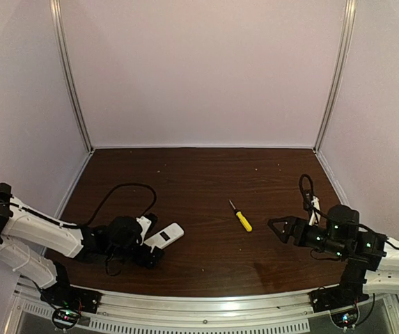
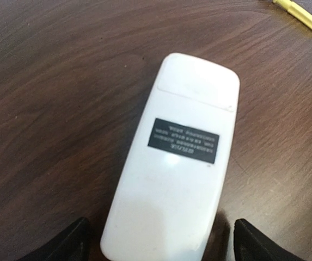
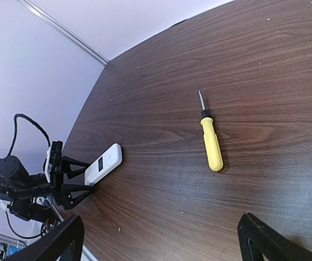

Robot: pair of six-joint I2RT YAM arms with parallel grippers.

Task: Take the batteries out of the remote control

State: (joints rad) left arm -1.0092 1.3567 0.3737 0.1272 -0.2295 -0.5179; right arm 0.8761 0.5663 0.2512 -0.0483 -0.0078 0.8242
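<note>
1. the remote control (image 1: 164, 236) is found on the tabletop (image 1: 206, 181), lower left of the top view, label side up. no batteries are seen; the cover at its far end is judged to be in place.
2. its long axis is laid from lower left to upper right in the top view. in the left wrist view it runs straight up the frame, away from the fingers (image 2: 63, 247).
3. the left gripper (image 1: 150, 240) is spread wide and straddles the remote's near end. a gap is seen on each side and nothing is gripped.
4. the right gripper (image 1: 277, 228), lower right of the top view, is held wide and empty, well apart from the remote. a yellow screwdriver (image 1: 241, 217) lies between them.
5. the left arm is judged far nearer, and a squeeze across the remote's short width looks to be called for.
</note>
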